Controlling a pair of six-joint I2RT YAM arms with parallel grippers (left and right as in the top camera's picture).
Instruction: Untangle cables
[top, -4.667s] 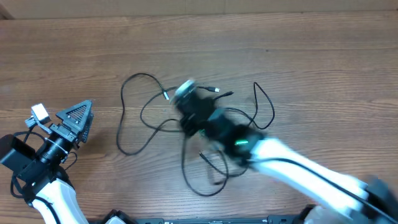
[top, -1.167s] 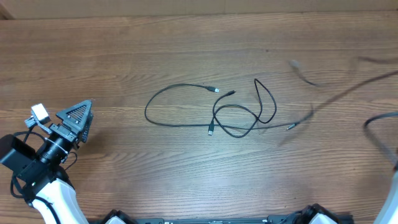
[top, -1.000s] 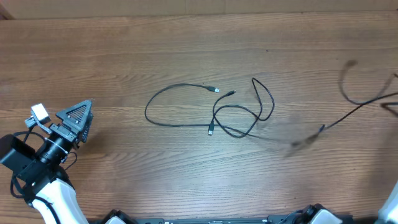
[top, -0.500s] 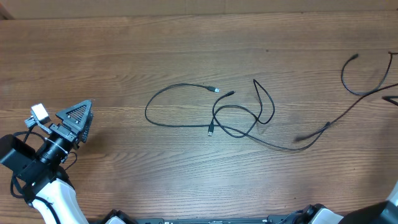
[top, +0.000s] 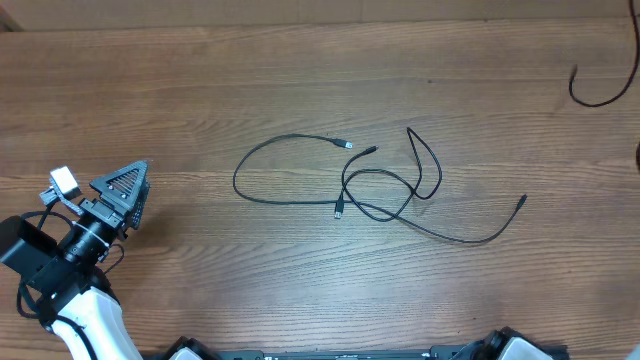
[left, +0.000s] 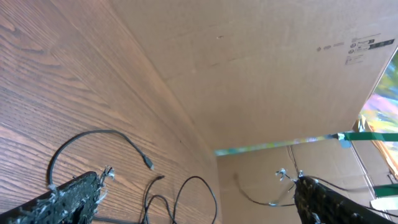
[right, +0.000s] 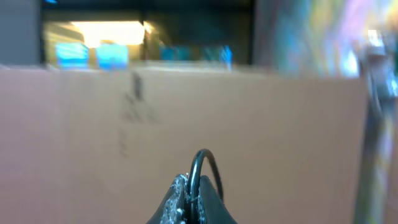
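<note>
Cable (right: 203, 152) pulled farther right, pinched between right fingers (right: 180, 202); left fingers (top: 120, 182) spread, unmoved.

Thin black cables (top: 339, 207) lie tangled in the middle of the brown wooden table (top: 200, 80). One long end trails off to the right. A loop of cable (top: 575, 91) shows at the top right edge. The left gripper (top: 135, 195) sits at the lower left, wide apart.
</note>
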